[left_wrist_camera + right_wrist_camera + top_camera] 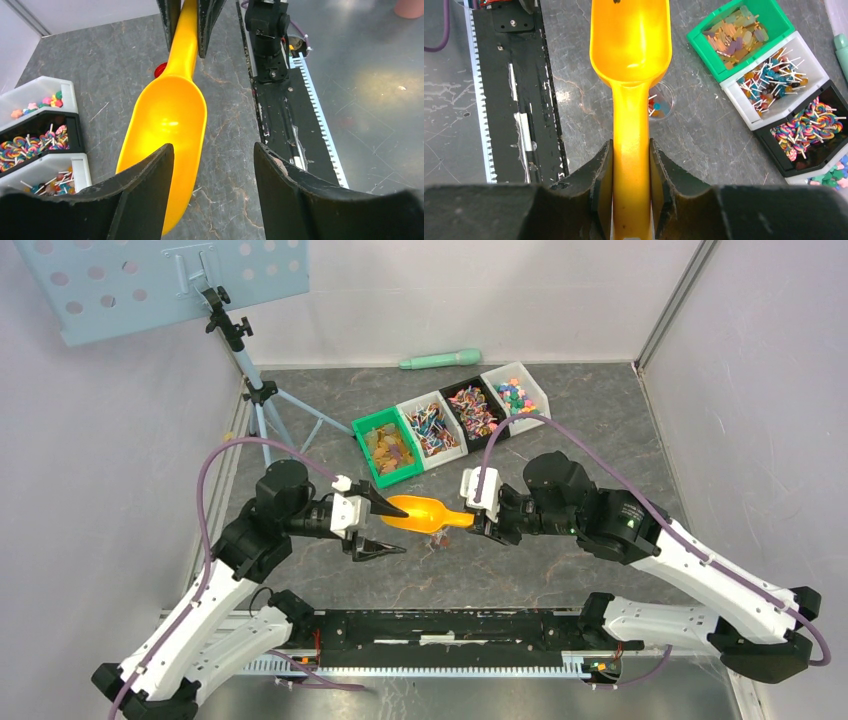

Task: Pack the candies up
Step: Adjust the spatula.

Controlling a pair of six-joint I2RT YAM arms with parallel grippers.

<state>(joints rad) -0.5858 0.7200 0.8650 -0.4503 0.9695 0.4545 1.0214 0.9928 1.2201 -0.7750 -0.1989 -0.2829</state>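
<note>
The candies fill a row of bins at the back: a green bin (390,448), a white bin (432,428), a black bin (475,410) and another white bin (515,392). A few candies also lie in a small clear cup (660,106) on the table under the scoop. My right gripper (631,145) is shut on the handle of the yellow scoop (420,512), whose bowl looks empty and points left. My left gripper (212,150) is open at the scoop's tip. The bowl passes behind one of its fingers (150,190), and part of it shows between the jaws.
A small red lid (160,69) lies on the table beside the scoop's handle. A tripod (262,390) carrying a pale blue perforated board (170,280) stands at the back left. A mint-green cylinder (440,360) lies by the back wall. A black rail (450,630) runs along the near edge.
</note>
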